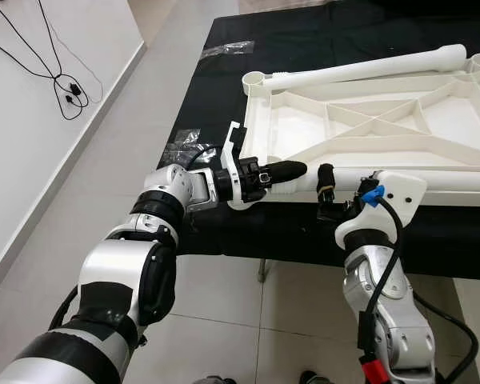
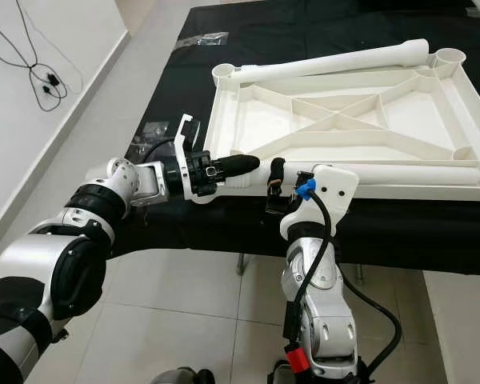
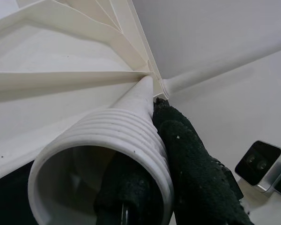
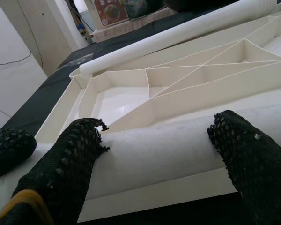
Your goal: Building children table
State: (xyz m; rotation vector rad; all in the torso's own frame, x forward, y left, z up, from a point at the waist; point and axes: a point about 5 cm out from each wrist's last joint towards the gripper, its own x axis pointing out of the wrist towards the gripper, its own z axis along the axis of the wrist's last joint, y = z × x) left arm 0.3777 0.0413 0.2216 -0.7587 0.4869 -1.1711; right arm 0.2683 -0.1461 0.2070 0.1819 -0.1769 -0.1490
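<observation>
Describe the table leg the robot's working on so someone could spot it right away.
On the black-covered table lies an upturned white tabletop. Along its near edge lies the near leg, with both grippers on it. The other leg lies along the far edge, untouched.

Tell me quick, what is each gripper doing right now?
Left gripper: shut on the table leg's threaded end.
Right gripper: open, fingers spread along the same leg.

Two table legs [image 1: 368, 70], one tabletop [image 1: 432, 120]
</observation>
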